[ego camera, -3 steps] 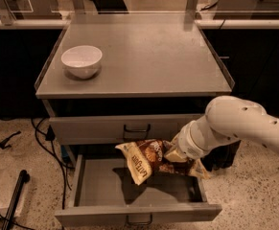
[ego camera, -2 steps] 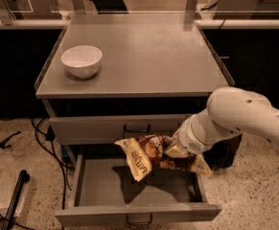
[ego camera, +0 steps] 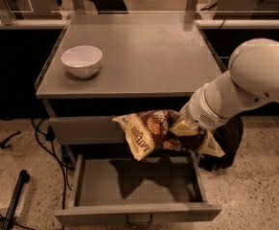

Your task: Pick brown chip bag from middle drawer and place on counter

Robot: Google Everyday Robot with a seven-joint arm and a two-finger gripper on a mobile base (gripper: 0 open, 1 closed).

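The brown chip bag (ego camera: 153, 131) hangs in the air above the open middle drawer (ego camera: 139, 213), level with the closed drawer front above it. My gripper (ego camera: 183, 126) is shut on the bag's right part, and the white arm comes in from the right. The bag's cream-yellow end points down and left. The drawer's grey floor (ego camera: 129, 183) shows only the bag's shadow. The counter (ego camera: 144, 56) is the grey metal top above, with a white bowl (ego camera: 81, 61) at its left.
A dark bag (ego camera: 225, 143) sits on the floor right of the cabinet, behind my arm. Cables (ego camera: 43, 138) lie on the floor at the left, with a black pole (ego camera: 14, 195) at the lower left. Other benches stand behind the counter.
My gripper has lifted the chip bag up out of the drawer; it now hangs higher, in front of the closed drawer. The arm has risen toward counter height.
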